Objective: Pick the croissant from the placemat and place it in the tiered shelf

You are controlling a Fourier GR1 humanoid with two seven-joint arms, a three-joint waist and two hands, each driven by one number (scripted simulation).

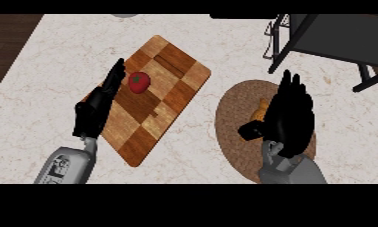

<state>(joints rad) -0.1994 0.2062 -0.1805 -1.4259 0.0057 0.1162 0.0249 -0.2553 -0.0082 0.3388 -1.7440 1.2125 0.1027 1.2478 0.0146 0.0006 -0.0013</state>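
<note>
A golden-brown croissant [260,109] lies on a round woven brown placemat [232,116] at the right of the counter. My right hand [290,112] hovers over the croissant and hides most of it; its fingers stretch out straight toward the shelf and the thumb sticks out to the left, across the croissant's lower end. The dark tiered shelf [325,38] stands at the upper right, behind the placemat. My left hand [98,103] rests open at the left edge of the cutting board, fingers straight.
A checkered wooden cutting board [159,96] lies diagonally at centre left with a red tomato [139,81] on it. The pale marble counter [214,36] meets a dark wooden edge at the upper left. A grey rim [124,16] shows at the top edge.
</note>
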